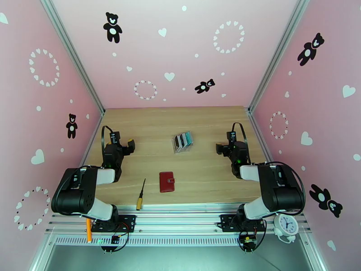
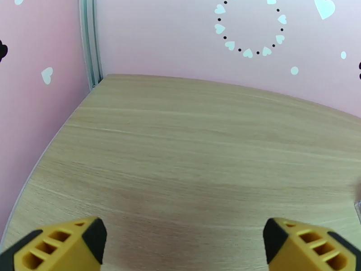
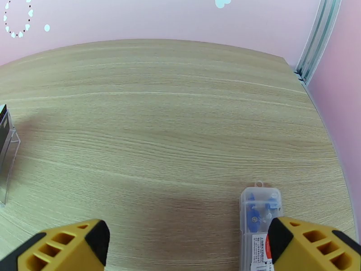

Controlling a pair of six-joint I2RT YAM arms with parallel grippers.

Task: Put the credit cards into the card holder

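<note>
At the left of the overhead frame the left fingers [image 2: 67, 247] stand spread wide over bare worktop [image 1: 203, 118], holding nothing. Low in the frame, just right of that arm, lies a yellow-handled screwdriver [image 1: 141, 195]. Next to it, lower centre, is the card holder [image 1: 167, 181], shut and flat, its long side running up and down the frame with the snap tab on its right edge. Above it, mid-frame, the credit cards [image 1: 184, 141] stand on edge in a clear plastic rack [image 1: 176, 147], black, pale and teal in a row climbing slightly toward the upper right. The rack sits between the two arms, about as far from one as the other, so I'd call it a toss-up. The right wrist view has the rack's corner at its left edge, so it lies leftward of the right fingers [image 3: 72, 247]. Those are spread wide too, and empty, with a small clear case [image 3: 260, 208] partly behind the right-hand tip. To my eye, either arm would have to turn inward to reach a card.
</note>
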